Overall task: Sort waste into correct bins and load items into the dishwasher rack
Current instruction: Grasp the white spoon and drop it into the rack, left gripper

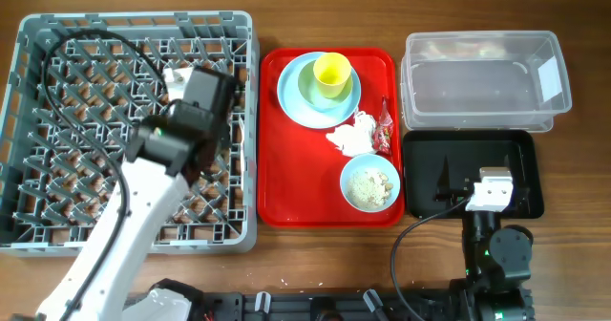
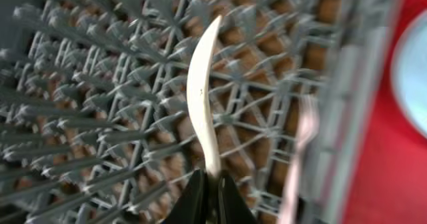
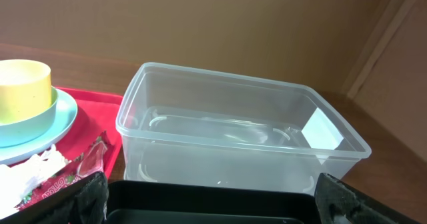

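Note:
My left gripper [image 1: 183, 80] is shut on a white plastic utensil [image 2: 202, 97], seen edge-on, over the grey dishwasher rack [image 1: 57, 120]; I cannot tell whether it is the fork or the spoon. A second blurred white utensil [image 2: 303, 137] shows by the rack's right wall [image 2: 347, 117]. On the red tray [image 1: 286, 187], the yellow cup [image 1: 331, 73] stands in the green bowl [image 1: 310, 90] on the blue plate [image 1: 289, 99]. The napkin [image 1: 351, 135], red wrapper [image 1: 385, 125] and blue bowl of food scraps [image 1: 370, 183] lie there too. My right gripper [image 3: 210, 197] is open over the black tray [image 1: 430, 173].
The clear tub [image 1: 485, 82] stands behind the black tray; it holds nothing in the right wrist view [image 3: 233, 124]. The left arm reaches across the rack's front half. Bare wooden table surrounds everything.

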Available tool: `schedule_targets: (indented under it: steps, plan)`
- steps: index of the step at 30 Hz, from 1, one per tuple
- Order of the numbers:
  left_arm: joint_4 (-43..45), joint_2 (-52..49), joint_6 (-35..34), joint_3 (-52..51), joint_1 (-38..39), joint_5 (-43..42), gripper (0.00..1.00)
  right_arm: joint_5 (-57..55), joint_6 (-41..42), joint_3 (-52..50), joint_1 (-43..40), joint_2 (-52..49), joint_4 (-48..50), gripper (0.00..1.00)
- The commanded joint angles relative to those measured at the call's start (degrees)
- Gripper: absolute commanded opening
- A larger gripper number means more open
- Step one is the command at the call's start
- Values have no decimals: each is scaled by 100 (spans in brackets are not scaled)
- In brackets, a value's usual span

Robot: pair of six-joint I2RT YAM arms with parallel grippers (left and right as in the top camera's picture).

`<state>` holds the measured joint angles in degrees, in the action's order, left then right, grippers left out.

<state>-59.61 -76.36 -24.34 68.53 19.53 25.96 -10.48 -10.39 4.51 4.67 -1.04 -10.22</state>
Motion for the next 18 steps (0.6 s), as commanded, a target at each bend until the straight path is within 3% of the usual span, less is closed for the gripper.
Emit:
schedule_targets:
  steps: [1,3,6,10,11,12,15,16,17,18]
  plan:
    - [28,-629,778,-13,-402,-210,4,48,-9,4,-17,24,17,100]
    - [70,-1019,1521,-13,-404,-981,4,48,-9,4,-17,24,15,100]
    - [42,-1381,2031,-13,-407,-1556,4,48,-9,4,-17,24,17,100]
    - [81,-1637,2004,-273,-407,-1759,6,48,-11,4,-17,24,17,100]
    - [184,-1637,1965,-385,-407,-1755,18,48,-9,4,-17,24,17,100]
    - [240,-1639,1902,-411,-407,-1757,23,48,-9,4,-17,24,17,100]
    - [503,-1639,1429,-411,-444,-1720,18,48,-11,4,-17,24,17,100]
    - [511,-1639,1333,-411,-444,-1718,36,48,-11,4,-17,24,15,100]
    - [514,-1639,1318,-411,-444,-1716,47,48,-9,4,-17,24,17,100]
    - [525,-1639,1314,-411,-444,-1716,47,48,-9,4,-17,24,17,100]
